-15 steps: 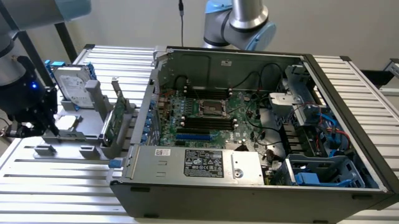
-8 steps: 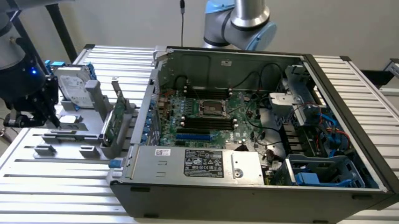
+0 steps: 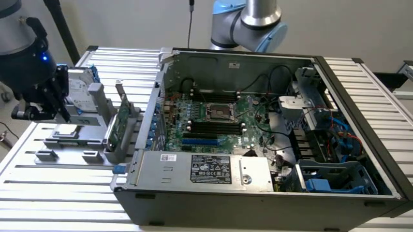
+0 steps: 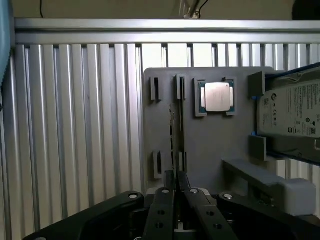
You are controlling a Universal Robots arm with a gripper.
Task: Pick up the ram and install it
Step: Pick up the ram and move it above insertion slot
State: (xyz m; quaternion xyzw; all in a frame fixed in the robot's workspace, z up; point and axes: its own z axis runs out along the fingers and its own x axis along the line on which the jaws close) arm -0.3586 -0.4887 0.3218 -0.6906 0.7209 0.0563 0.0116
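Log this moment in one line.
claw: shut on ram | place: over gray tray | processor chip: in tray | computer case: open, ram not installed

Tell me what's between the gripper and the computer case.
In the exterior view, a hard drive and an upright green expansion card, both on the gray holder, stand between the gripper and the case.

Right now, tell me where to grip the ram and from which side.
Pinch the ram across its two flat faces near the upper long edge, coming from above: it stands on edge, thin, in a slot of the grey holder.
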